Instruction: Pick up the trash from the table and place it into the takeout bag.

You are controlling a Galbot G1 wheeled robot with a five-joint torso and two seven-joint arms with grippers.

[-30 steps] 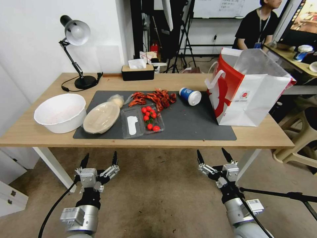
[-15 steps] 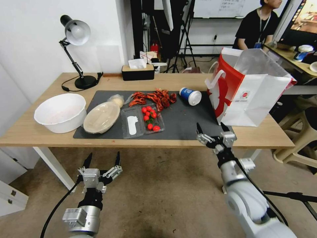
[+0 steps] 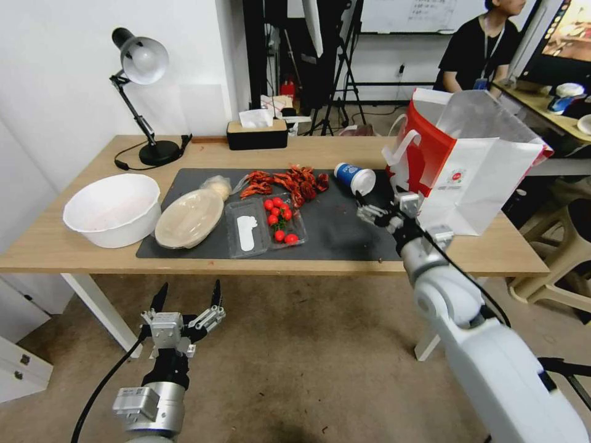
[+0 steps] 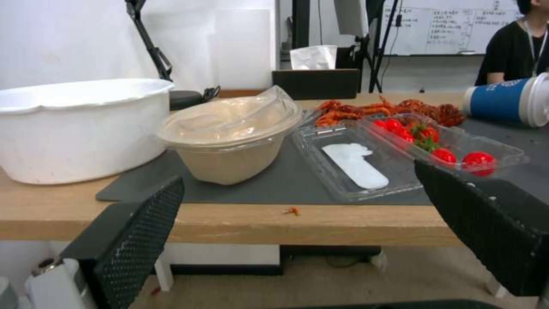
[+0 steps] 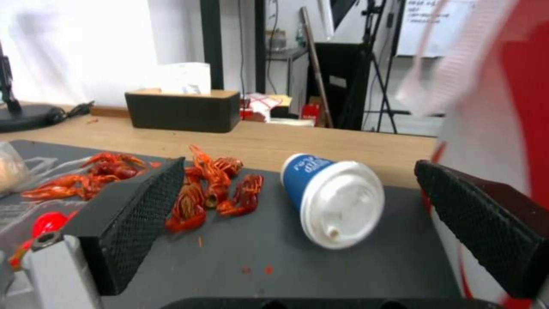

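**Right gripper poised near the blue paper cup on the dark grey mat**

The dark grey mat [image 3: 345,237] serves as the landmark and lies along the middle of the table [image 3: 74,243]. The right gripper [image 3: 380,206] is raised over the mat's right portion, its jaws spread wide and holding nothing. In the right wrist view the two black fingers [image 5: 137,214] frame the blue paper cup [image 5: 332,195], which lies on its side with its white lid toward the camera; the cup is apart from both fingers. Seen from the head, the blue paper cup [image 3: 355,178] rests at the mat's far right part, just beyond the gripper. The takeout bag [image 3: 468,169] stands upright at the mat's right end, just beside the gripper. A scatter of red crayfish shells [image 3: 286,183] lies along the mat's far edge near its middle. The clamshell box of cherry tomatoes [image 3: 265,226] sits open on the mat's middle. The beige oval lidded container [image 3: 188,218] sits at the mat's left end, with the small plastic-wrapped wad [image 3: 217,186] just behind it. The white bowl [image 3: 112,209] stands on the bare wood just off the mat's left end. The left gripper [image 3: 184,303] is held in front of the table's near edge, a little higher than the table top, before the mat's left end, jaws open and empty.
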